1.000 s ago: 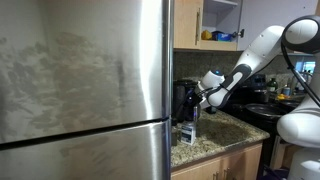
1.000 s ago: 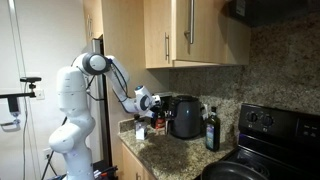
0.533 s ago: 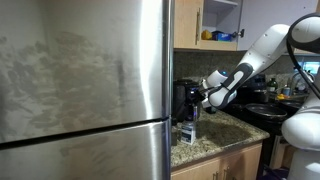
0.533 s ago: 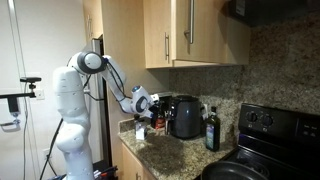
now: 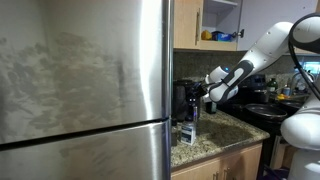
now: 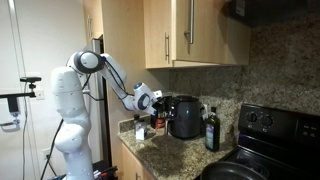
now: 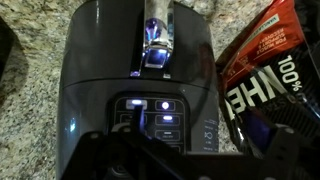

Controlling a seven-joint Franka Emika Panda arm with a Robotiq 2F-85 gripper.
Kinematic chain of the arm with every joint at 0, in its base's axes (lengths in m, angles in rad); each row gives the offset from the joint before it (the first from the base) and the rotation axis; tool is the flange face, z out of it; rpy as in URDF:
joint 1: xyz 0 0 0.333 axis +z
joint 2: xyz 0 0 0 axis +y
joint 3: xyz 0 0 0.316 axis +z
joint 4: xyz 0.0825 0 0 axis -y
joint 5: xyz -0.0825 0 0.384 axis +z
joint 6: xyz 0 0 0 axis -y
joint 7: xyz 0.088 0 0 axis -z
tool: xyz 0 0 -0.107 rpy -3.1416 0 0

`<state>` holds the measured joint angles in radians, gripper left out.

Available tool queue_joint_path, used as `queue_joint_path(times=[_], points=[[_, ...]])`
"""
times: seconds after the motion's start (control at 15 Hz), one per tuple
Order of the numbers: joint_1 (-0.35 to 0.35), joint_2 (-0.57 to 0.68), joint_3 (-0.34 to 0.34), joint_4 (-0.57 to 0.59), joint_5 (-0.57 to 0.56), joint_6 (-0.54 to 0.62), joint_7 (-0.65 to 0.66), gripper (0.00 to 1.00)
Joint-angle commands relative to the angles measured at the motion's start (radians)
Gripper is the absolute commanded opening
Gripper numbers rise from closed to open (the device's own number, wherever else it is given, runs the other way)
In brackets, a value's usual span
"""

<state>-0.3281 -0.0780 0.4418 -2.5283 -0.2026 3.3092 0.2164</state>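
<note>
We see the gripper (image 7: 185, 152) hovering just above the near end of the black air fryer (image 7: 140, 75). Its dark fingers (image 7: 100, 150) are spread wide and have hold of nothing. The machine stands on the granite counter (image 7: 30, 55), against the back wall under the cabinets in an exterior view (image 6: 185, 115).

We judge the main risk to be at the lit control panel (image 7: 150, 118). The buttons sit close together, so a finger coming down off-centre could press the wrong one. A hard push could also slide the machine on the stone. Left of the machine a small carton (image 6: 140, 131) stands near the counter's edge, where a low sweep of the arm could tip it. On the left the printed bag (image 7: 265, 70) stands just beside the machine, within reach of the other finger.

We can tell from its print that the bag contains whey. Further right, the glass of the dark bottle (image 6: 211, 130) hides its fill level.
</note>
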Motion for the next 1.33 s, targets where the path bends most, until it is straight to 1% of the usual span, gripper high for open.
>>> queue_joint_path(times=[0.0,0.13,0.2,0.33,0.47,0.53,0.73,0.8,0.87,0.93,1.0,1.07,1.13,1.27], points=[[0.001,0.002,0.000,0.000,0.000,0.000,0.000,1.00],[0.006,0.003,0.001,-0.001,0.000,0.000,0.000,1.00],[-0.002,0.021,0.004,0.025,-0.003,-0.034,-0.008,1.00],[-0.031,0.043,0.014,0.058,-0.004,-0.045,-0.021,1.00],[-0.031,0.089,0.011,0.107,-0.013,-0.073,-0.022,1.00],[-0.014,0.024,0.001,0.041,-0.002,-0.038,-0.002,1.00],[-0.016,0.066,0.001,0.082,-0.003,-0.055,-0.004,1.00],[0.138,0.070,-0.140,0.083,0.071,-0.057,-0.070,1.00],[0.157,0.082,-0.158,0.091,0.074,-0.083,-0.085,1.00],[0.195,0.085,-0.192,0.087,0.079,-0.086,-0.110,1.00],[0.124,0.096,-0.127,0.089,0.011,-0.078,-0.070,1.00],[0.246,0.104,-0.224,0.091,0.076,-0.083,-0.135,1.00],[0.251,0.083,-0.236,0.084,0.097,-0.070,-0.119,1.00],[0.288,0.094,-0.260,0.085,0.103,-0.070,-0.135,1.00]])
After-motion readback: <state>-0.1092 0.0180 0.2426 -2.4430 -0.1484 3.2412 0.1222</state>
